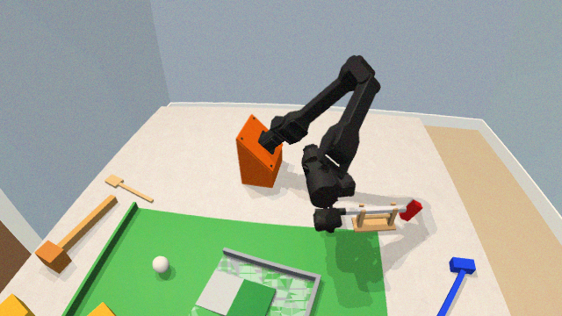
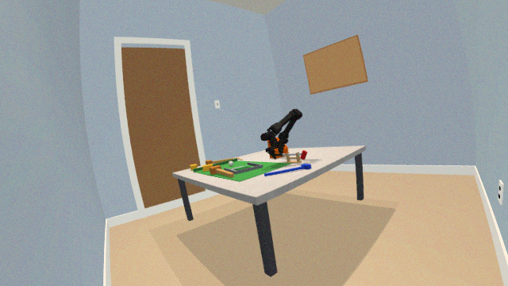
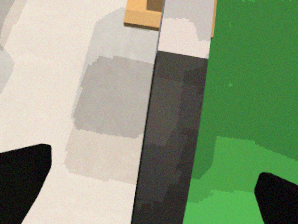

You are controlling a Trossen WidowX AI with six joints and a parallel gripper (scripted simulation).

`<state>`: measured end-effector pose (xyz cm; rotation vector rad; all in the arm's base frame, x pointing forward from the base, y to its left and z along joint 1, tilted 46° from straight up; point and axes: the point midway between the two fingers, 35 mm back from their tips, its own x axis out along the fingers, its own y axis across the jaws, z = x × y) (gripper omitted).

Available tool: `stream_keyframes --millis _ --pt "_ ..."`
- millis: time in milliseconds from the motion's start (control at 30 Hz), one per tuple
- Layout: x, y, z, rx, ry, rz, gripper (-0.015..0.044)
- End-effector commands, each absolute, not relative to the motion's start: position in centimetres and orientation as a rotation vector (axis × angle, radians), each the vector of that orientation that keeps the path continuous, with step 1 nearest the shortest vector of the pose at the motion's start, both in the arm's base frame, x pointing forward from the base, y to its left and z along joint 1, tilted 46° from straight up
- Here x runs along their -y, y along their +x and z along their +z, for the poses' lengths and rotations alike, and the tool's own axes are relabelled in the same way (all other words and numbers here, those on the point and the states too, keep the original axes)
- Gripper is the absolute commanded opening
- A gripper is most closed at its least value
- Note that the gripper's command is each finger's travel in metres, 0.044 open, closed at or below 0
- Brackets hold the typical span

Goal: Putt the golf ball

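The red putter [image 1: 411, 210] [image 2: 303, 155] lies level on a small wooden stand [image 1: 373, 226] [image 3: 142, 20], its red head at the right. Its black handle [image 3: 170, 140] lies between the fingers in the wrist view. My gripper [image 1: 327, 220] [image 3: 157, 171] is open over the handle, with a gap on both sides. The white golf ball [image 1: 161, 264] [image 2: 231, 163] rests on the green mat [image 1: 189, 233] [image 2: 246, 175]. The pale ramp [image 1: 220, 291] leads to the darker raised green [image 1: 255, 298], inside a grey border. The ramp's lower edge is cut off in the top view.
A blue mallet [image 1: 462, 265] [image 2: 306, 167] lies right of the mat. An orange-headed mallet [image 1: 53, 256] and a small tan one [image 1: 115, 180] lie to the left. Yellow blocks [image 1: 13, 305] [image 1: 102, 311] show at the lower left. The orange arm base [image 1: 259, 168] stands behind the mat.
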<state>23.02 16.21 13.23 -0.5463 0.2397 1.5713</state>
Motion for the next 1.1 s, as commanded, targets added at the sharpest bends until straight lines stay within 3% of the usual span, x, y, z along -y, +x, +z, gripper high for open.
stream_keyframes --millis 0,100,600,833,1067 --pt "-16.6 22.9 12.6 -0.249 -0.543 1.571 0.0440" --pt "-16.7 22.9 12.6 -0.248 -0.543 1.571 0.0440" --pt "-16.6 23.0 12.9 -0.239 -0.546 1.572 0.0046" --pt "-16.6 23.0 12.9 -0.239 -0.546 1.572 0.0000" --pt "-15.2 23.2 13.8 -0.250 -0.557 1.570 0.0000"
